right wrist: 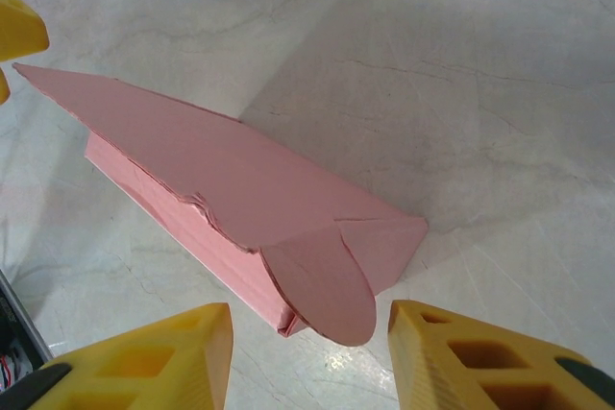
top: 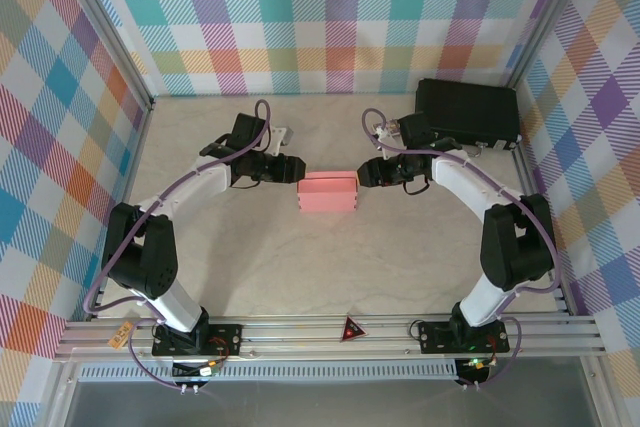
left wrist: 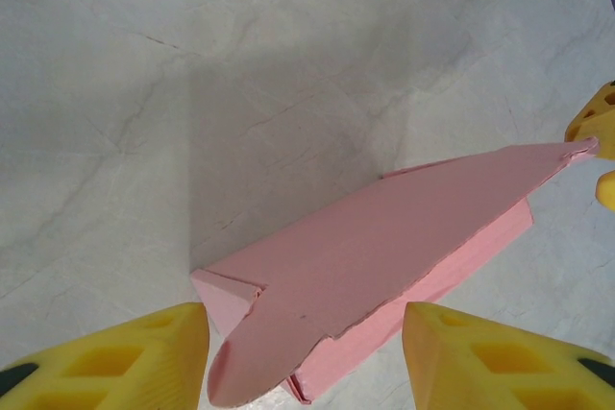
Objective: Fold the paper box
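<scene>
Paper box sits at the middle of the table, lid panel raised. Left gripper and right gripper flank its ends, jaws apart, empty. Risk: uneven pressing could skew the box or crease the loose tuck flap.

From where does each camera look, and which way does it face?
Top external: above and behind the arms, looking down on the table; both arms show, left gripper and right gripper at opposite ends of the paper box.
Left wrist: on the left arm, looking along the box; own yellow fingers at bottom.
Right wrist: on the right arm, looking the opposite way; own yellow fingers at bottom.
Shared: each wrist view catches the box and the other gripper's yellow tips.
</scene>
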{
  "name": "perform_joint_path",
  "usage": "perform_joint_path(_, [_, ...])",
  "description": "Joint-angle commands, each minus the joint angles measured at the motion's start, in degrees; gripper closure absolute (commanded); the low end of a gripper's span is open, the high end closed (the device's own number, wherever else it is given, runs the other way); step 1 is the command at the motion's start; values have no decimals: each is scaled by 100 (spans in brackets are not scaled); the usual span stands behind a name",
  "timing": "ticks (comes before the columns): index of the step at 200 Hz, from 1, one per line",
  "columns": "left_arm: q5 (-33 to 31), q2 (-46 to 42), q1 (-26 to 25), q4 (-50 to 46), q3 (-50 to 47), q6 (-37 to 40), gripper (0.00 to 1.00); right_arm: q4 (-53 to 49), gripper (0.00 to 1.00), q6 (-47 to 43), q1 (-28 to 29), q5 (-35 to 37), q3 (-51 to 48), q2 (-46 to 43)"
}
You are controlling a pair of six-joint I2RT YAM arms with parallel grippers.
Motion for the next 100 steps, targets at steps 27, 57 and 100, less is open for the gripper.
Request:
perform_joint_path(27, [-28, -152, 8, -107, -153, 72, 44, 26, 55, 36, -13, -181, 87, -45])
perform_joint_path(57, [27, -157, 8, -143, -159, 104, 44, 38, 58, 67, -13, -255, 104, -36])
perform_joint_path(100, [17, -129, 8, -211, -196, 87, 46, 60, 63, 86, 14, -337, 138, -1])
